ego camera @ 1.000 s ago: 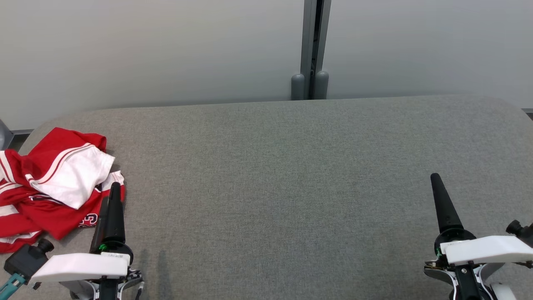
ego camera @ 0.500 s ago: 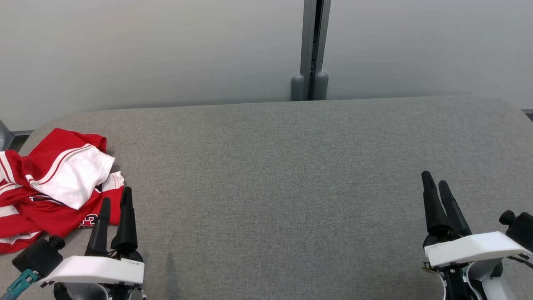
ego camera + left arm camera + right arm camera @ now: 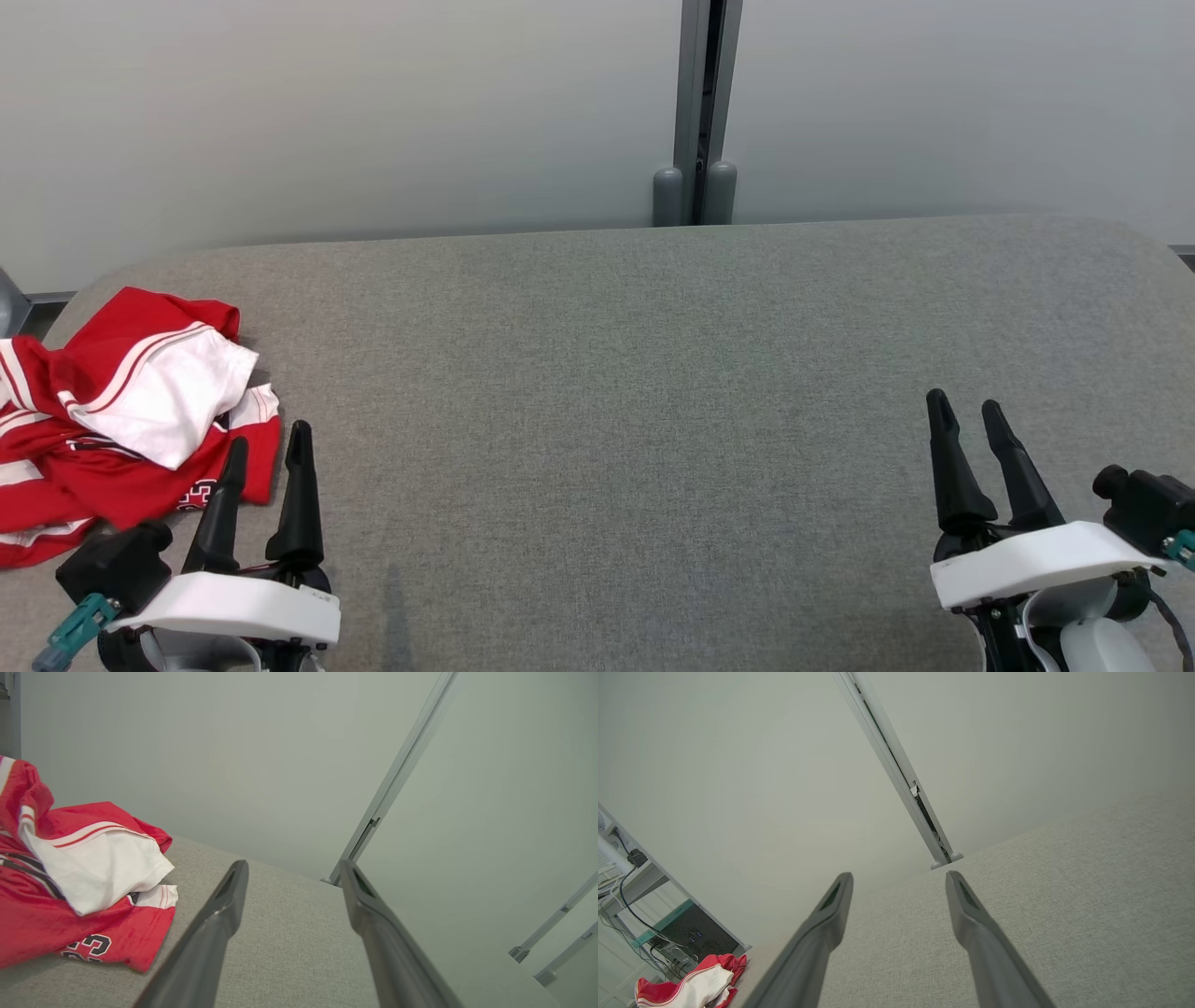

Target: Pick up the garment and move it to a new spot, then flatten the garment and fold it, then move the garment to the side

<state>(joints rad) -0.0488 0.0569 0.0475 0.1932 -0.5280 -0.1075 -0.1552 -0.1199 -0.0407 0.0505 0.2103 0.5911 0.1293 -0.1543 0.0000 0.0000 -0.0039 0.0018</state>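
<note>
2 wrists have rolled within the last second: each pincer showed edge-on as a single dark spike, and now both show 2 fingers side by side. The left gripper (image 3: 269, 436) has otherwise barely moved; in the head view only its outer finger overlaps the hem, and the left wrist view shows bare table between that finger and the cloth, so I judge no contact. The right gripper (image 3: 963, 402) has drifted slightly inward over bare table (image 3: 607, 373), well apart from anything. Both pincers stand spread wide, nothing between the fingers of either. The garment (image 3: 103, 448) has not moved: a crumpled red-and-white jersey at the far left edge of the table, partly cut off by the edge of the head view. Reading for the task: the pick-up is not yet begun; the left arm looks to be squaring up for a pinch and is the closer one. Orientation: the heap has no clean long axis; it looks about as deep as it is wide. A white panel (image 3: 177, 401) lies on top, reaching right toward the table's middle, and a hem corner with lettering (image 3: 198, 493) points toward the left gripper.
</note>
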